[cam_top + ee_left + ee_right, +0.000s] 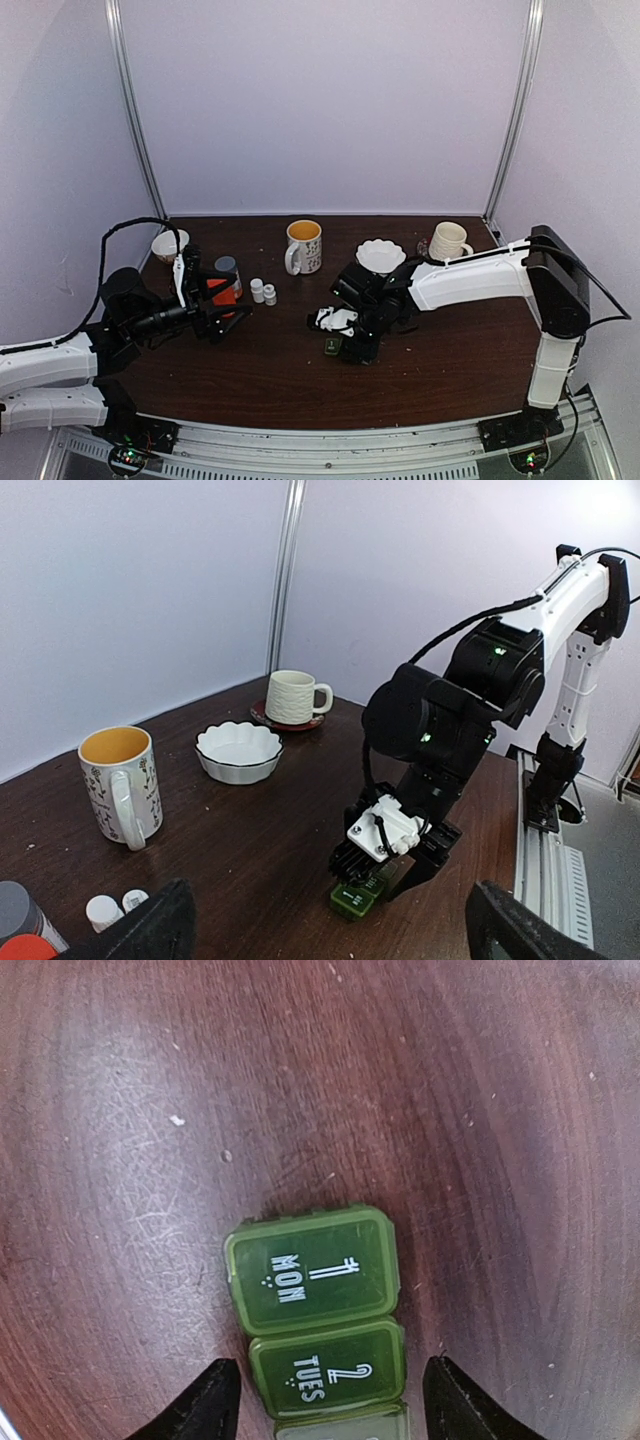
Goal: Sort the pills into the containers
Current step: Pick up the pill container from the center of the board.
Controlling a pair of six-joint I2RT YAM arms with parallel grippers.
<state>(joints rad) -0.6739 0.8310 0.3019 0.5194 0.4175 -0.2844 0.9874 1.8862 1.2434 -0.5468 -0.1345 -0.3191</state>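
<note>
Currently right tool (pixel 335 1405) part-open, straddling pillbox (pixel 312 1285), fingers clear of both sides, nothing gripped. Pillbox flat on worktop (pixel 280 380), lids closed, 7 o'clock of bowl (pixel 380 255). Left tool (pixel 330 930) at worktop 9 o'clock, wide open, empty.

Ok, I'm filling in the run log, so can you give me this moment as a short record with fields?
pill box: green, flat on the table, MON and TUES lids shut
right end effector: open, straddling the pill box, gaps on both sides
left end effector: open, holding nothing
also on table: two small white bottles, mug, white bowl
</note>
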